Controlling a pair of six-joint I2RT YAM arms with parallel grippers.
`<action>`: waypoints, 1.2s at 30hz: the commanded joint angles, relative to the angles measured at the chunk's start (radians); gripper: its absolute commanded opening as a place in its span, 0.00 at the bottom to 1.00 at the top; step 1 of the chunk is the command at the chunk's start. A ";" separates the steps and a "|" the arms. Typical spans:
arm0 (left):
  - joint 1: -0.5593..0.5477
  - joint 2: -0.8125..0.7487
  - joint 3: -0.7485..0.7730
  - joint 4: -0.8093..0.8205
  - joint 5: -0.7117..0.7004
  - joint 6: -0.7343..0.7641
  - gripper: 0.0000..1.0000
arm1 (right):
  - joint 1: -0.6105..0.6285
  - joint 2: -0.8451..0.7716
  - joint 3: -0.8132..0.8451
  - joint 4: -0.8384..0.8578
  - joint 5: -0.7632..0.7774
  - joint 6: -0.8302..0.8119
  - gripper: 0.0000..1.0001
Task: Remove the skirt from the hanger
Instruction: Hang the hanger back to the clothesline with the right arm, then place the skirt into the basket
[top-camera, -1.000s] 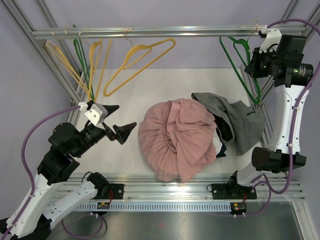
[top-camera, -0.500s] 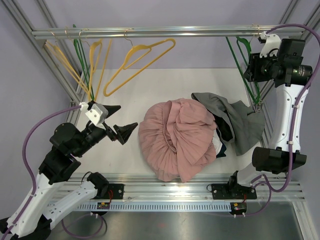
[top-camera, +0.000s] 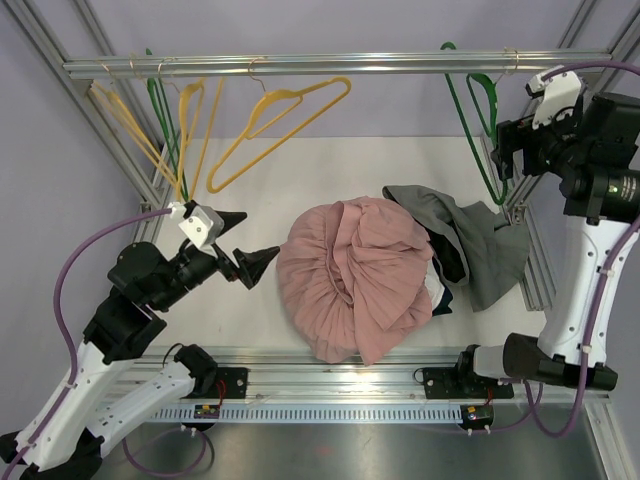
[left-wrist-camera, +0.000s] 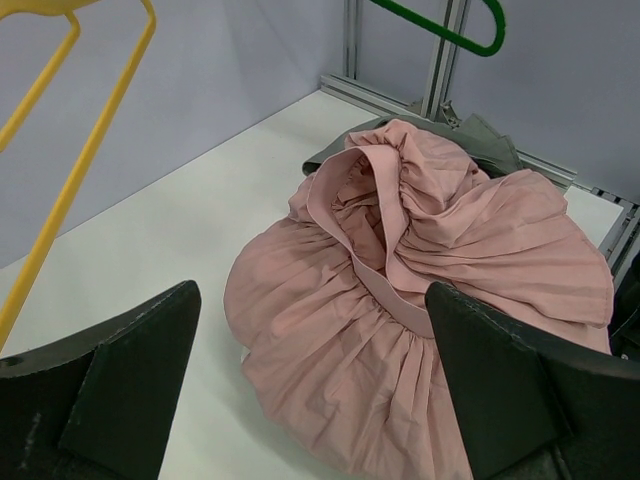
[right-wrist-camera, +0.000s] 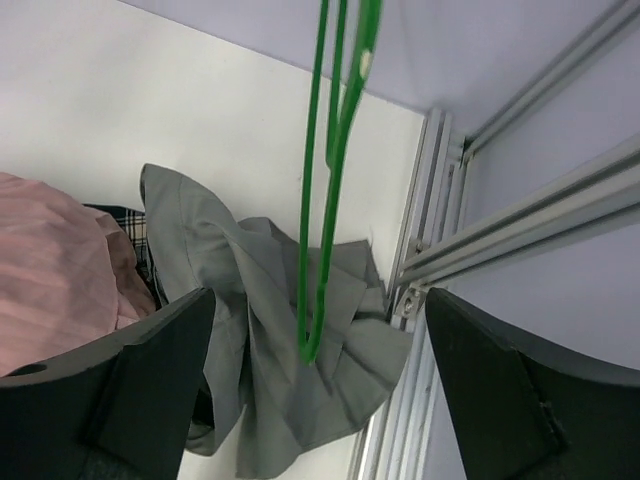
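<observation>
The right pincer (top-camera: 503, 155) is released, its fingers spread wide and gripping nothing. Just ahead of it the green hanger (top-camera: 470, 135) hangs bare from the rail (top-camera: 330, 65). In the right wrist view it lines up with the gap between the fingers and touches neither. Below and ahead of this pincer, the grey skirt (top-camera: 480, 245) lies crumpled on the desk (top-camera: 330, 170), directly under the hanger's lowest bend and off it. The left pincer (top-camera: 258, 235) is also wide open and empty, held above the desk. The pink skirt (top-camera: 355, 275) lies heaped ahead of it, its far edge overlapping the grey skirt. Yellow hangers (top-camera: 280, 105) hang on the rail, above and beyond the left pincer.
</observation>
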 joint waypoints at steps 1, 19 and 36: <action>0.000 0.009 0.002 0.064 0.024 -0.012 0.99 | -0.004 -0.073 -0.039 0.039 -0.118 -0.161 0.94; 0.002 -0.028 -0.045 0.069 -0.004 -0.049 0.99 | -0.001 -0.131 -0.397 -0.413 -0.511 -0.841 0.94; 0.000 -0.048 -0.102 0.096 -0.030 -0.102 0.99 | 0.128 -0.111 -0.780 0.063 -0.147 -0.478 0.99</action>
